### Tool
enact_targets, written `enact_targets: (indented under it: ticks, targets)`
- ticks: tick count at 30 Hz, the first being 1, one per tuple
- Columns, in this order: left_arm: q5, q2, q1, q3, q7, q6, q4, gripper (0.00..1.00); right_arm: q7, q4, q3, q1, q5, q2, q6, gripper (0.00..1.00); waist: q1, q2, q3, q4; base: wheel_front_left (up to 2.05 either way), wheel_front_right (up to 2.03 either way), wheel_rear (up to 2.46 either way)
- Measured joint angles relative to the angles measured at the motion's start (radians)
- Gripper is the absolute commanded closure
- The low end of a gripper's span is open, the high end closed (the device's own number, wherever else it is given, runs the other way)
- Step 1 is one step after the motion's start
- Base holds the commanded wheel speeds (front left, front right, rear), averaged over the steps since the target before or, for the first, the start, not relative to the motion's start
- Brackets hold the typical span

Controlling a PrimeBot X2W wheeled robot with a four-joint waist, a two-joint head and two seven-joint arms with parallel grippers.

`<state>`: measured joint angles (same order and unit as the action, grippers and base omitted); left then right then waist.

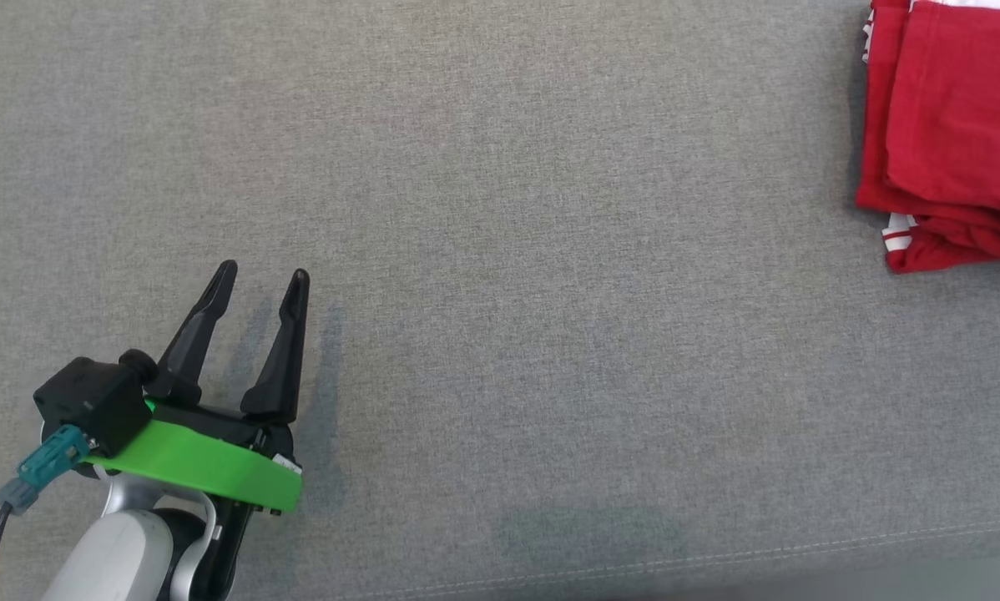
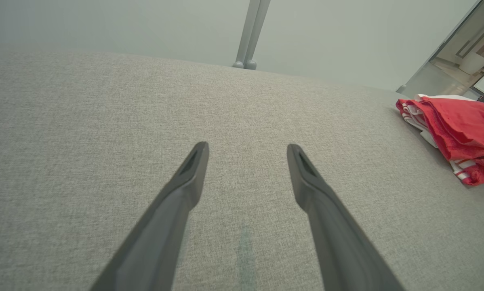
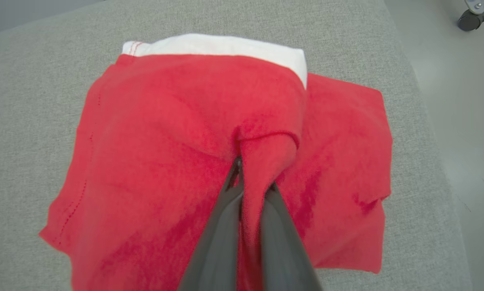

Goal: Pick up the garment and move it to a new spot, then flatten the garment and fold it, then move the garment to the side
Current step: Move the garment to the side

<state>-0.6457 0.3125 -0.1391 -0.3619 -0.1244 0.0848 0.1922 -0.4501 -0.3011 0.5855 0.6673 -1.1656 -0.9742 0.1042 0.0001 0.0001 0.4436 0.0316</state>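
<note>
right claw [image 3: 253,178] pinches the red garment [image 3: 165,141] (a raised fold).

Grey fabric surface [image 1: 550,209] — pale wall [image 2: 104,24], grey post [image 2: 252,32] behind

I see a table [image 1: 500,209] covered in grey woven cloth, with a stitched seam [image 1: 717,560] running close to its near edge. On the left wrist feed, a pair of grey posts [image 2: 252,32] stands behind the far edge against a pale wall [image 2: 104,24]. A doorway [image 2: 474,56] opens at the far right. On the right wrist feed, pale floor [image 3: 448,101] lies beside the table, with a dark caster [image 3: 472,16] on it.
</note>
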Motion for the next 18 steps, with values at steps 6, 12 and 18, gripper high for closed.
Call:
enact_targets:
  ticks: [6,12,18]
  targets:
    - [0.004,0.002,-0.004,0.005,0.001,0.003,-0.002,0.00,0.065,-0.036,0.003,0.000,0.022,0.042,0.004,0.59,0.0000,0.0000,0.008,-0.020,0.00,0.00,0.00]
    - [0.007,0.004,-0.004,0.009,0.009,0.004,-0.007,0.00,0.123,-0.075,0.005,-0.002,0.033,0.075,0.009,0.00,0.0000,0.0000,0.000,-0.041,0.00,0.00,0.00]
    - [0.008,0.005,-0.005,0.009,0.009,0.007,-0.014,0.00,0.182,-0.108,0.005,-0.020,0.061,0.099,0.012,0.00,0.0000,0.0000,-0.014,-0.067,0.00,0.00,0.00]
